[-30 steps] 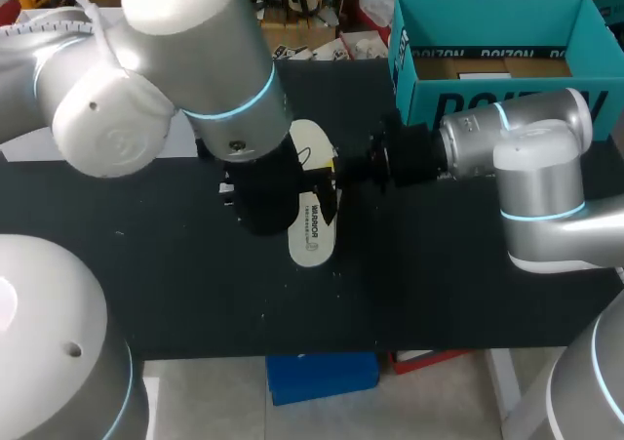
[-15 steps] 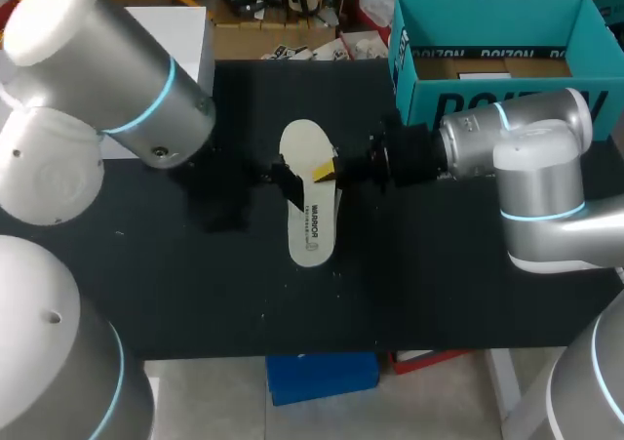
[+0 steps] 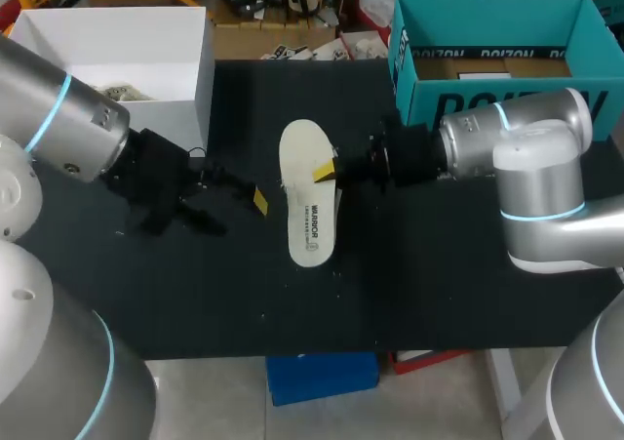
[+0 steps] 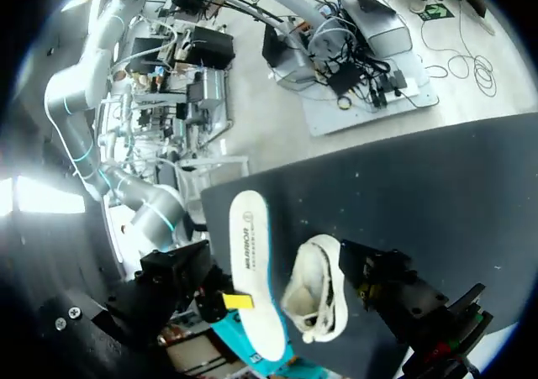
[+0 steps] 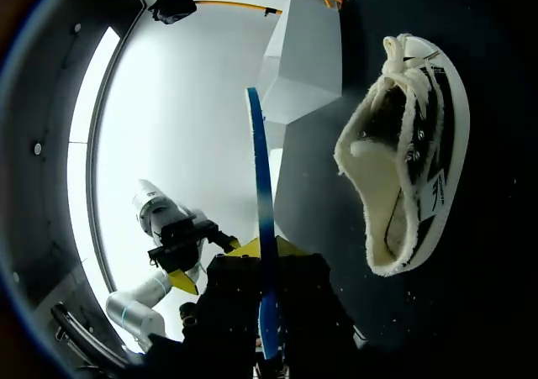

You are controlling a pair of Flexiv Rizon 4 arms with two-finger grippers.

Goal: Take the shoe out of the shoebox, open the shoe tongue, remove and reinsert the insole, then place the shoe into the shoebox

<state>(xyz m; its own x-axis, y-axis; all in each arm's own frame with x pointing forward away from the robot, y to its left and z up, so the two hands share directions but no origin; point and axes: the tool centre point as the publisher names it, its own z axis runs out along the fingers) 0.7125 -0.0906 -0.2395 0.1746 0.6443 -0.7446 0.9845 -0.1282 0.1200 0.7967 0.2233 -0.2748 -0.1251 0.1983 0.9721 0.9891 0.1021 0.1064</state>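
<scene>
My right gripper is shut on the edge of a white insole and holds it flat above the table's middle. In the right wrist view the insole shows edge-on between the yellow tips. Under it on the table lies the black shoe with its pale fleece lining facing up. From the head view the shoe is almost wholly hidden by the insole. My left gripper stands open left of the insole and holds nothing. The left wrist view shows the shoe just ahead of it, with the insole beside the shoe.
A teal shoebox stands open at the table's far right, behind my right arm. A white box stands at the far left corner, behind my left arm. The black table top stretches bare toward the front edge.
My left arm has swung away to the left, taking its gripper off the shoe and insole. The right arm and the insole have kept still.
</scene>
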